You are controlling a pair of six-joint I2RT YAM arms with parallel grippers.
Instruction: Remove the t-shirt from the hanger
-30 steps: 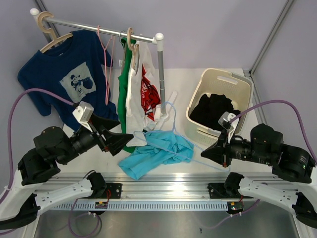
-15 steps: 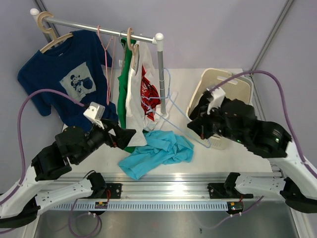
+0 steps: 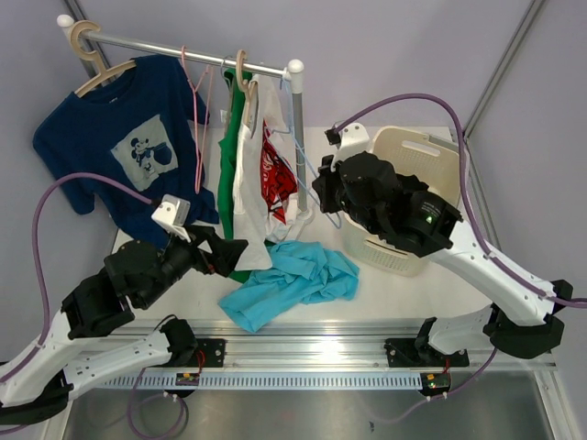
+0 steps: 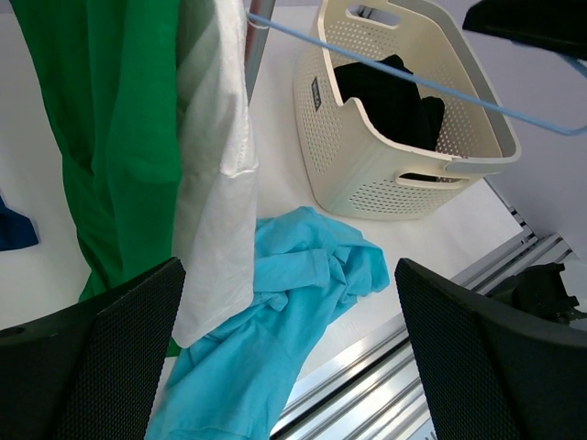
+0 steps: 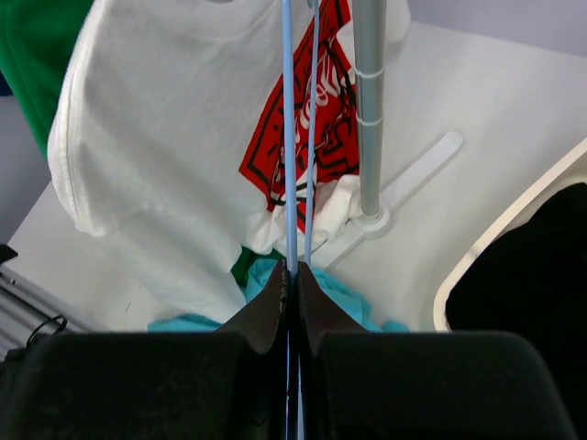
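The light blue t-shirt (image 3: 293, 280) lies crumpled on the table, free of its hanger; it also shows in the left wrist view (image 4: 275, 321). My right gripper (image 3: 323, 188) is shut on the thin blue wire hanger (image 5: 290, 137) and holds it in the air beside the rack post (image 3: 298, 137). The hanger crosses the left wrist view (image 4: 413, 81) above the basket. In the right wrist view the gripper (image 5: 293, 273) clamps the wire. My left gripper (image 3: 229, 252) is open and empty just left of the blue shirt, with the shirt between its fingers in its own view (image 4: 289, 275).
The rack rail (image 3: 183, 50) holds a navy printed shirt (image 3: 119, 137), an empty pink hanger (image 3: 195, 110), a green shirt (image 3: 234, 156) and a white shirt with red print (image 3: 261, 174). A cream laundry basket (image 3: 431, 147) with black clothing (image 4: 390, 96) stands at the right.
My right arm has carried the blue hanger up and left to the rack post. The blue shirt stays on the table. The left gripper moved down and a little sideways.
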